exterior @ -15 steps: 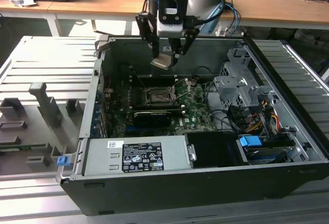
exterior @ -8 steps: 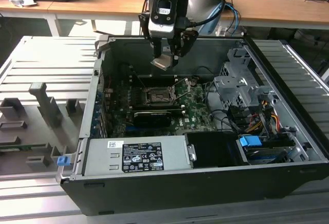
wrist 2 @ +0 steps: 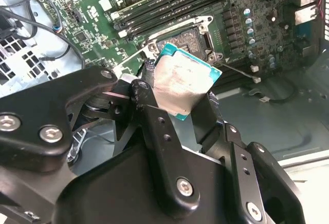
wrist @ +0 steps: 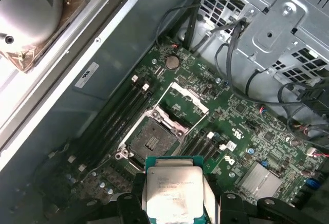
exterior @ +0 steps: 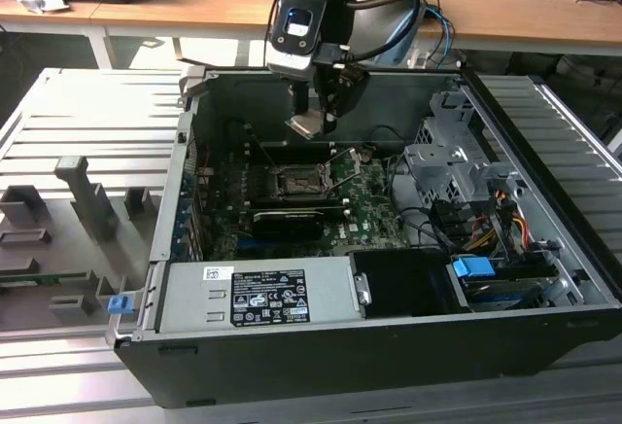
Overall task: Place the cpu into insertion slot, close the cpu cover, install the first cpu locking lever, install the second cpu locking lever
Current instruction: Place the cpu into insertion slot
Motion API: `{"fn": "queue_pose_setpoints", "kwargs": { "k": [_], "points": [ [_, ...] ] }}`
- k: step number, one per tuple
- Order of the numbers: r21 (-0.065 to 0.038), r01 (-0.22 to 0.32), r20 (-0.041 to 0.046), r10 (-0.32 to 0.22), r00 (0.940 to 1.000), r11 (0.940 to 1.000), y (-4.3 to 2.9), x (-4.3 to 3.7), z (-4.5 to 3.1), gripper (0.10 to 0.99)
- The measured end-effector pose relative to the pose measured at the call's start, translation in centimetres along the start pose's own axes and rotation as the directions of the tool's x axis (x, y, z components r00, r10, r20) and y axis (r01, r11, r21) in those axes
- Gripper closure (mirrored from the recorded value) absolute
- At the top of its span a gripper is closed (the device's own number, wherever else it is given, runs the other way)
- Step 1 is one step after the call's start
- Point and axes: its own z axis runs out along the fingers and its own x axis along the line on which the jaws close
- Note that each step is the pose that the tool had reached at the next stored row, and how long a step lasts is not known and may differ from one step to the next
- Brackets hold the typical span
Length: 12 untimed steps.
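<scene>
We are holding the cpu (wrist: 175,190) by its edges (sparing contacts, we judge) | gripper (exterior: 319,113) clenched on it | hovering above the insertion slot (wrist: 151,141)

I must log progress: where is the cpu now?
In the exterior view the cpu hangs in the gripper, raised above the insertion slot at the motherboard's middle, not yet seated.
</scene>
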Motion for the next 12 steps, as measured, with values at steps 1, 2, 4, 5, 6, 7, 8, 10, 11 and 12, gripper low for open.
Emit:
{"fn": "queue_pose_setpoints", "kwargs": {
  "k": [1,2,4,5,6,7,8,10,11,12],
  "points": [
    [0.000,0.000,0.0000,0.000,1.0000,1.0000,-0.01,0.00,0.07,0.557],
    [0.000,-0.004,0.0003,0.004,1.0000,1.0000,-0.01,-0.01,0.13,0.557],
    [0.000,-0.009,0.0008,0.009,1.0000,1.0000,-0.02,0.00,0.19,0.557],
    [0.000,-0.011,0.0010,0.011,0.9999,0.9999,-0.02,0.00,0.21,0.557],
    [0.000,-0.013,0.0011,0.013,0.9999,0.9999,-0.02,0.00,0.24,0.557],
    [0.000,-0.014,0.0012,0.014,0.9999,0.9999,-0.02,0.00,0.25,0.557],
    [0.000,-0.015,0.0013,0.015,0.9999,0.9999,-0.02,0.00,0.26,0.557],
    [0.000,-0.018,0.0015,0.018,0.9998,0.9998,-0.03,0.00,0.27,0.557],
    [0.000,-0.019,0.0016,0.019,0.9998,0.9998,-0.03,0.00,0.29,0.557],
    [0.000,-0.022,0.0018,0.022,0.9998,0.9998,-0.03,0.00,0.30,0.557]
  ]
}}
